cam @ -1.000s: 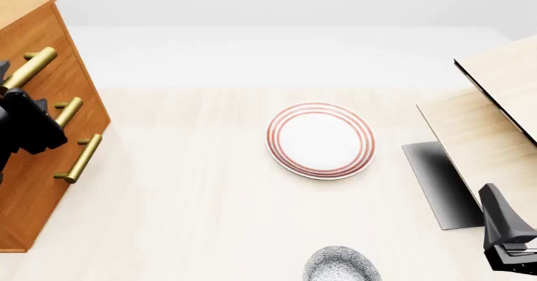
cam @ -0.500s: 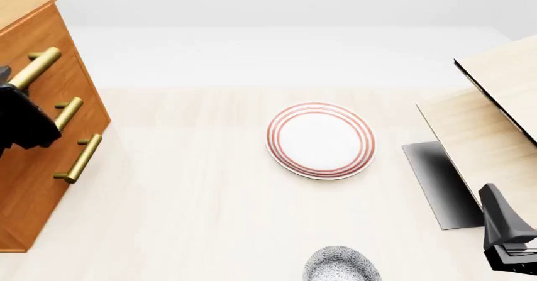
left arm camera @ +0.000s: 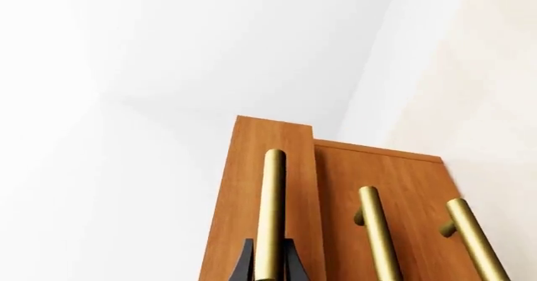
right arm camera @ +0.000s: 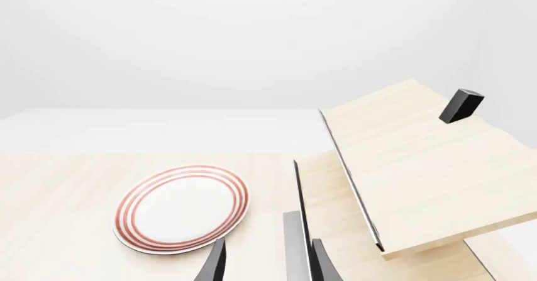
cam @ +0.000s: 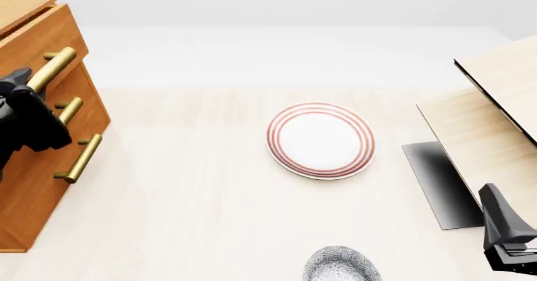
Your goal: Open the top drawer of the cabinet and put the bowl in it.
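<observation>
A pale wood table [cam: 210, 218] is stretching out under a plain white backdrop; at its left edge the cabinet [cam: 34, 187] is standing, orange-brown, with three brass bar handles down its front. The top drawer [cam: 38, 26] is sitting pulled a little way out, its front standing proud of the two drawers below; the left gripper [left arm camera: 268, 265] is clamped on the top drawer's handle [cam: 52, 69], with a dark finger showing on each side of the brass bar in the left wrist view. The lower two handles are lying bare beside it.

The bowl [cam: 341, 264], white with dense dark grey speckling, is resting at the near edge of the table, partly cut off by the frame, well apart from the cabinet; the plate [cam: 321, 140] with red rings is lying flat beyond it, near the table's middle. A light-wood box [cam: 495, 124] is occupying the right side, its lid tilted up; the right gripper [right arm camera: 266, 265] is hovering just beside the box, its fingers standing slightly apart and holding nothing.
</observation>
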`<control>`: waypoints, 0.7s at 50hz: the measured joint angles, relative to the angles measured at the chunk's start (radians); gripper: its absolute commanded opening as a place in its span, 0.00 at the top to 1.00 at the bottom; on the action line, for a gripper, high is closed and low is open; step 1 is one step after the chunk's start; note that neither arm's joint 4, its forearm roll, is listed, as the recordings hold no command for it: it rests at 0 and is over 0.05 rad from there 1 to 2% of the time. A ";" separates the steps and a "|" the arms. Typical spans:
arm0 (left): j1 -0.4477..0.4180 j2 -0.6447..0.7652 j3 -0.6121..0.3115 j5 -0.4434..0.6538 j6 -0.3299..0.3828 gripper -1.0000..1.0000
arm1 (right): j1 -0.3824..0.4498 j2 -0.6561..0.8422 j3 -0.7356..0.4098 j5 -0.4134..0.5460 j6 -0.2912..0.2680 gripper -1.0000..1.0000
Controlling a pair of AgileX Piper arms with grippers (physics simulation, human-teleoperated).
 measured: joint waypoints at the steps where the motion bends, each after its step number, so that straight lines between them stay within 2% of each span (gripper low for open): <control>1: -0.003 -0.002 0.000 0.003 0.000 1.00 | 0.000 0.000 0.000 0.000 0.000 0.00; 35: -0.112 -0.044 0.016 0.039 0.005 1.00 | 0.000 0.000 0.000 0.000 0.000 0.00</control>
